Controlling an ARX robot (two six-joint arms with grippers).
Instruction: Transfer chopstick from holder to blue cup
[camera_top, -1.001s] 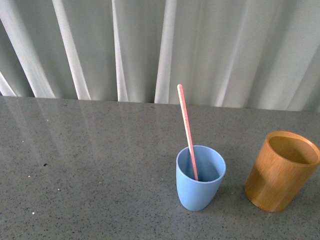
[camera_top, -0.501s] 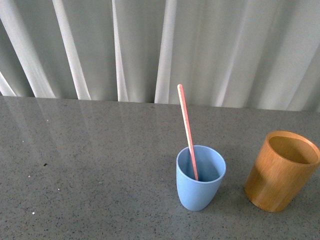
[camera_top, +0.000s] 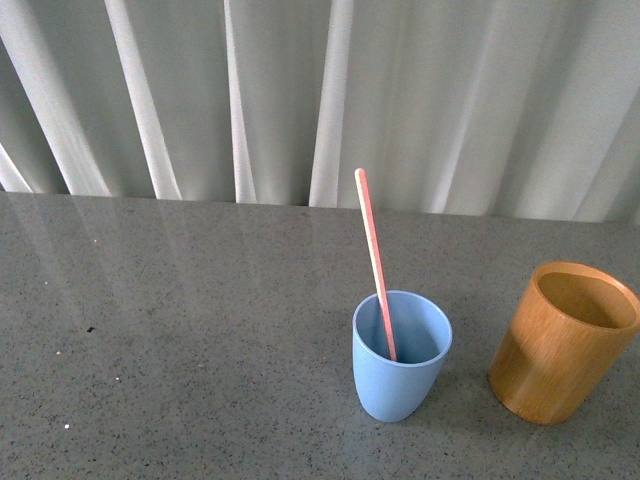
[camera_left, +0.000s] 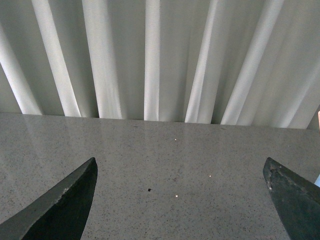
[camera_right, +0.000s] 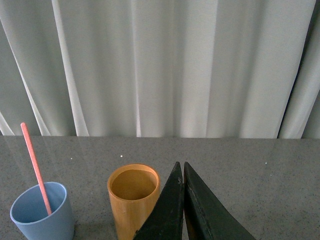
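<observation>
A pink chopstick (camera_top: 373, 250) stands leaning in the light blue cup (camera_top: 400, 370) on the grey table. The orange-brown wooden holder (camera_top: 562, 345) stands to the cup's right and looks empty. Neither gripper shows in the front view. In the right wrist view my right gripper (camera_right: 180, 166) is shut on nothing, near the holder (camera_right: 132, 200), with the blue cup (camera_right: 42, 212) and chopstick (camera_right: 34, 165) to the holder's left. In the left wrist view my left gripper (camera_left: 180, 165) is open and empty over bare table; a sliver of the chopstick (camera_left: 318, 114) shows at the frame edge.
The grey speckled table (camera_top: 180, 330) runs back to a white pleated curtain (camera_top: 300, 90). A small dark speck (camera_top: 90, 329) lies on the table's left part.
</observation>
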